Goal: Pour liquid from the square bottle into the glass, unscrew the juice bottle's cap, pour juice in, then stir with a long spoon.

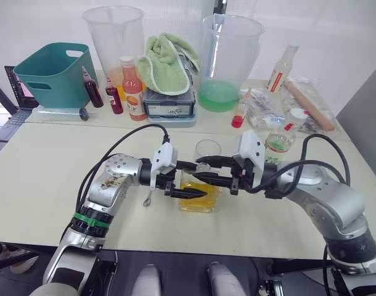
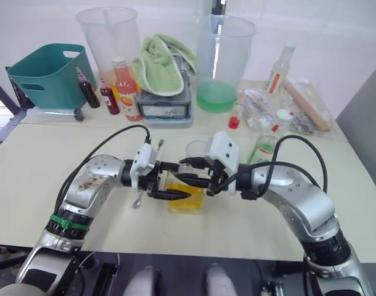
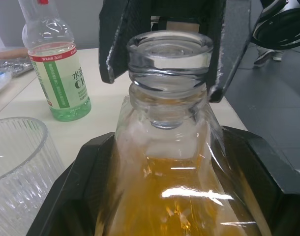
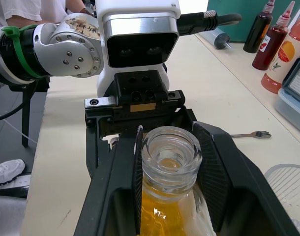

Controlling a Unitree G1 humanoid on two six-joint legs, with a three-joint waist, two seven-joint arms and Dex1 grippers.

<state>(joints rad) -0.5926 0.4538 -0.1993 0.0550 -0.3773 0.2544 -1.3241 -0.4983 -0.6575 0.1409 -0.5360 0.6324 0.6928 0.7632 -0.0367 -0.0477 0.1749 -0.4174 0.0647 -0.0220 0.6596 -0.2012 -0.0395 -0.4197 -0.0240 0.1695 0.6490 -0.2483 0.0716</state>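
Bottle work is barely begun: I have the left tool (image 1: 187, 189) clamped around the square bottle (image 1: 199, 198) on the desk (image 1: 46, 166), right tool (image 1: 208, 169) closed on its glass stopper. The glass (image 1: 208, 150) just behind looks empty; pouring, juice and stirring remain.

A square bottle (image 3: 165, 196) of amber liquid stands close up, its faceted shoulders between the left gripper's (image 3: 165, 206) black fingers (image 3: 71, 196). The right gripper's (image 3: 162, 44) fingers (image 3: 121, 39) flank its glass stopper. A ribbed glass (image 3: 17, 167) stands beside it. Farther off on the table (image 3: 105, 105), a green-labelled juice bottle (image 3: 54, 69) stands upright.
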